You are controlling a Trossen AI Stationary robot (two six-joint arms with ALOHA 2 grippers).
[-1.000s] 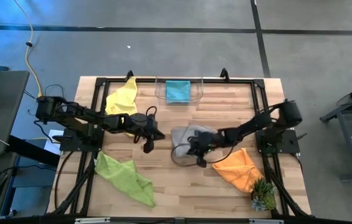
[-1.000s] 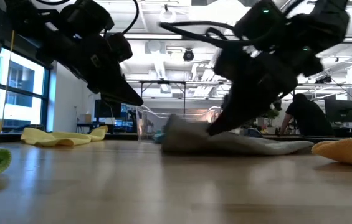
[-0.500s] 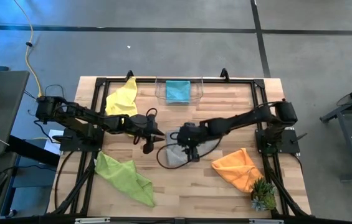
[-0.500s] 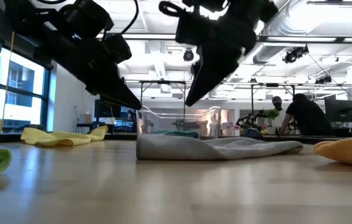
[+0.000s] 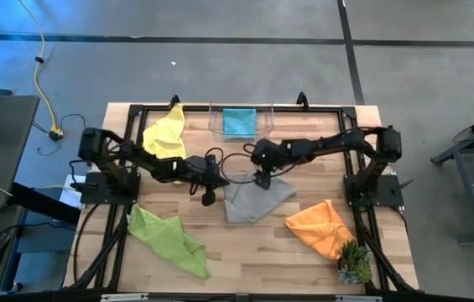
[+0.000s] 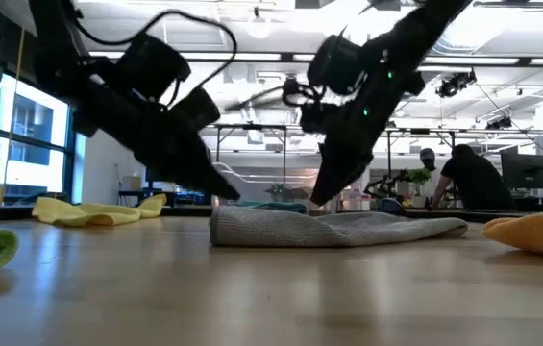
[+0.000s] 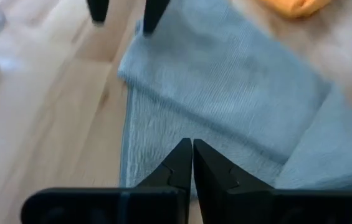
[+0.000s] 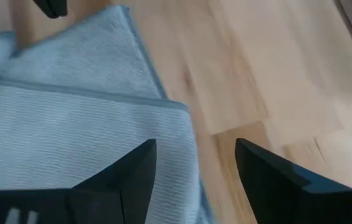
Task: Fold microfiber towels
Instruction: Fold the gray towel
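Grey towel (image 5: 256, 200): centre of frame in high view, lying flat on table (image 5: 304, 252), folded over, one layer atop another w/ edge showing in wrist views. Low view: low flat mound (image 6: 338, 229) mid-frame.

Left gripper (image 5: 209, 193): just left of grey towel's left edge, high view. Fingers closed tip to tip, nothing between them (image 7: 192, 163); they hang over the towel's edge in left wrist view.

Right gripper (image 5: 261, 178): at grey towel's upper edge, high view. Fingers spread apart, holding nothing (image 8: 194, 168); towel corner and bare wood beneath. Low view: it hangs above the towel, not touching.

Other towels, high view:
- Yellow towel (image 5: 166, 134): upper left of table, crumpled.
- Lime green towel (image 5: 168, 238): lower left, crumpled, reaching toward the table's bottom edge.
- Orange towel (image 5: 320, 226): lower right, bunched, well apart from grey one.
- Teal towel (image 5: 239, 122): top centre, folded square inside clear bin (image 5: 268, 126).

Misc: small spiky plant (image 5: 355, 263) at lower right corner, just beside orange towel. Person (image 6: 471, 178) seated in room behind, right of frame in low view.
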